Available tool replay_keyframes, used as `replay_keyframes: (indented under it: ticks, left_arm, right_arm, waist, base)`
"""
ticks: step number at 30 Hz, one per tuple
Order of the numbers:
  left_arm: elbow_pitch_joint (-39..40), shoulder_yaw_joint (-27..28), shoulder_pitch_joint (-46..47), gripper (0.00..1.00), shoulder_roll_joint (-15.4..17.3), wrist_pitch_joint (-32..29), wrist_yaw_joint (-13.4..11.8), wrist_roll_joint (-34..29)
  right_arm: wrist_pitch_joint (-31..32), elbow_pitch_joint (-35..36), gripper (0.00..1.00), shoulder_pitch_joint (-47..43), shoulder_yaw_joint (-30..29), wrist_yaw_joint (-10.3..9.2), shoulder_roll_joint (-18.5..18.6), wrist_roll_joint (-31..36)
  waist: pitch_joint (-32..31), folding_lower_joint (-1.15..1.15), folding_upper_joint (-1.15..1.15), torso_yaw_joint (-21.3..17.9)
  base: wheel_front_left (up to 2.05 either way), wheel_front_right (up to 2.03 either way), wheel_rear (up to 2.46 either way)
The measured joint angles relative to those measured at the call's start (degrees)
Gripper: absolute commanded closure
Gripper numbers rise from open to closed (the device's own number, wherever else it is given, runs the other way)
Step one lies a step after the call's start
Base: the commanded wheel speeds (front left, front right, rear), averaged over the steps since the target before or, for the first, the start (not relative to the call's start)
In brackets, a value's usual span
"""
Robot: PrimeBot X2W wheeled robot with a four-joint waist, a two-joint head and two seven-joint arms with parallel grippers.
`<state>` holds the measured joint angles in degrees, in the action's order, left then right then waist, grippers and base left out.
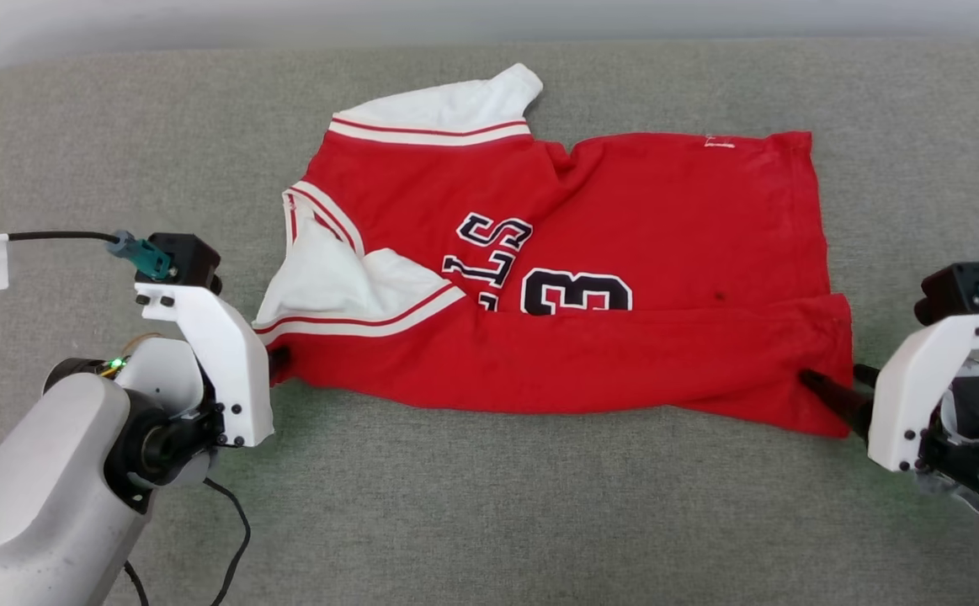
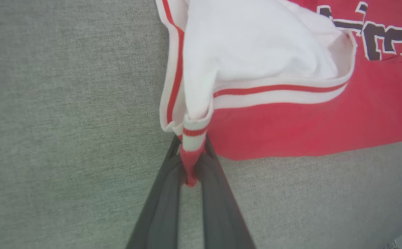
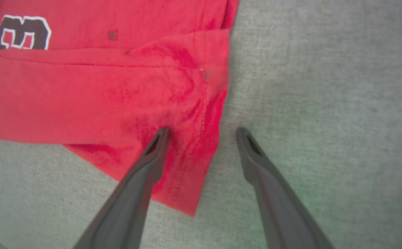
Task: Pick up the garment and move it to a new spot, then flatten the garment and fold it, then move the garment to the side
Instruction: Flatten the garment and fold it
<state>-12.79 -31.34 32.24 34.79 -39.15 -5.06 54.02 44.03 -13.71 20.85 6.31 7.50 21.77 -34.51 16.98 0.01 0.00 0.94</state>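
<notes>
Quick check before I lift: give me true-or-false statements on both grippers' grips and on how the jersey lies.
1. The left gripper is shut on the garment at the corner beside the white sleeve. True.
2. The right gripper is shut on the garment. False: its jaws stand open, straddling the garment's edge.
3. The garment lies flat in a single layer. False: its near edge is folded over the front, hiding the bottom of the number 3.
4. The garment rests on a grey surface. True.
</notes>
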Motion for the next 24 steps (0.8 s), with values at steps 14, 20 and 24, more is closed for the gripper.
replay_keyframes:
  ticks: [14,20,24]
  left_arm:
    - [1.99,0.71,-1.74,1.0,-0.57,1.63,-1.53,0.77]
    - [3.61,2.01,-3.18,1.0,-0.14,3.57,-1.78,1.32]
    - [5.5,4.05,-5.7,1.0,0.75,5.65,-2.61,2.4]
  right_arm:
    - [0.62,-6.44,1.0,4.99,4.75,0.0,-0.22,-1.87]
    - [0.1,-4.63,1.0,5.04,6.59,0.0,1.47,-2.61]
    - [-0.45,-2.54,1.0,4.95,7.0,0.0,2.32,-2.3]
  waist:
    - [1.05,0.0,0.0,0.11]
    - [-1.31,0.0,0.0,-0.19]
    - [-3.77,0.0,0.0,-0.56]
  base:
    - [0.0,0.0,0.0]
    - [0.0,0.0,0.0]
    - [0.0,0.0,0.0]
